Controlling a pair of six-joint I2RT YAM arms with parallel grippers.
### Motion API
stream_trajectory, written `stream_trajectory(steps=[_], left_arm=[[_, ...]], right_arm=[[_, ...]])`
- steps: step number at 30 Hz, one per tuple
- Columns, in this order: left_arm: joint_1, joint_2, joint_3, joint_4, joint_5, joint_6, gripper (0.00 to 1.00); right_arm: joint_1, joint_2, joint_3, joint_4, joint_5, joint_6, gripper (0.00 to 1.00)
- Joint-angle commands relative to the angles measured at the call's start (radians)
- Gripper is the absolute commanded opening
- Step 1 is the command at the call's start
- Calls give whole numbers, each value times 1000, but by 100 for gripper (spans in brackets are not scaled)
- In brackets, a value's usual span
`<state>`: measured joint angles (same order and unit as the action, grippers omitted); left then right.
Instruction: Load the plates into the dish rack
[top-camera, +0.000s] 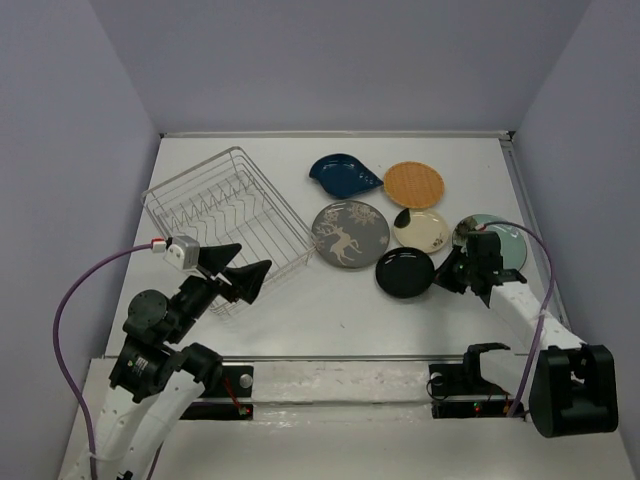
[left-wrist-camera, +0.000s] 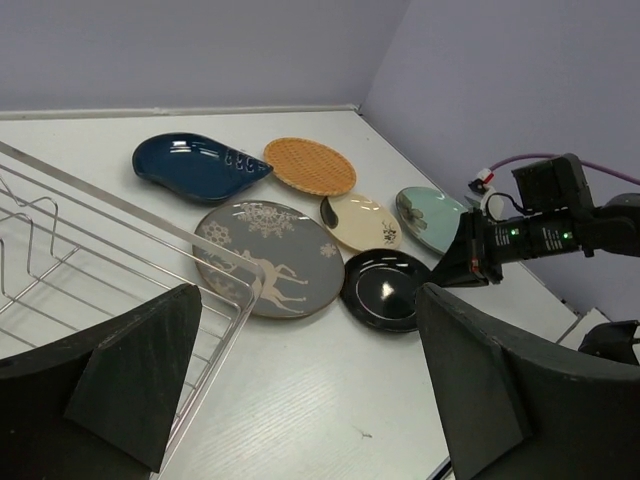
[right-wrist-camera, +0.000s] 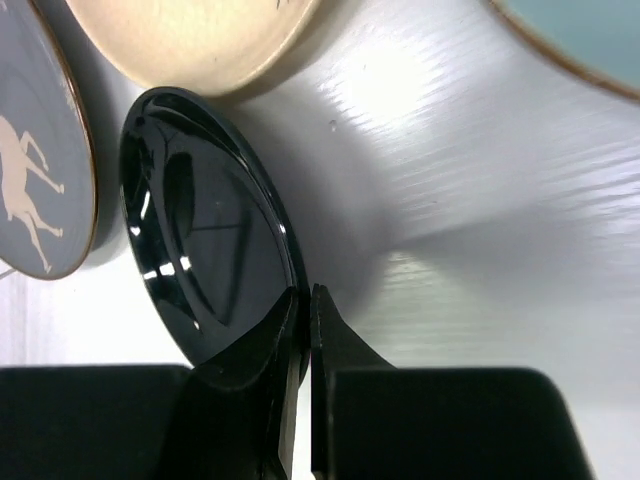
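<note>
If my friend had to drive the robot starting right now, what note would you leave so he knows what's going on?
Left gripper: open, holding nothing, over the dish rack's near corner.
Right gripper: shut on the rim of the black plate.
Plates: all six are on the table, right of the rack: black plate, dark blue plate, orange plate, grey deer plate, cream plate, teal plate.
Done: only the grip on the black plate. No plate is in the rack yet.
Left: carry the black plate into the rack, then the other five.
</note>
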<state>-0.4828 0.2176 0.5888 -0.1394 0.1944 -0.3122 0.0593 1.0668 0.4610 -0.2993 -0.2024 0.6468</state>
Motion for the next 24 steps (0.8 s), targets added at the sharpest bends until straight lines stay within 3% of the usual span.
stream_trajectory(steps=[1, 10, 17, 20, 21, 24], left_arm=[[-5, -11, 29, 34, -10, 12, 99], [-5, 14, 23, 66, 13, -31, 99], [-4, 8, 39, 34, -77, -34, 99], [-2, 0, 46, 21, -154, -37, 99], [1, 0, 46, 11, -174, -41, 99], [6, -4, 54, -12, -259, -44, 99]], right_arm=[[-3, -89, 117, -153, 75, -68, 7], [-3, -281, 345, -319, 61, -79, 7], [42, -196, 589, -241, 14, -50, 7], [213, -101, 666, -167, 104, -47, 7], [279, -8, 742, -161, 235, -67, 7], [477, 240, 952, -159, 415, -125, 7]])
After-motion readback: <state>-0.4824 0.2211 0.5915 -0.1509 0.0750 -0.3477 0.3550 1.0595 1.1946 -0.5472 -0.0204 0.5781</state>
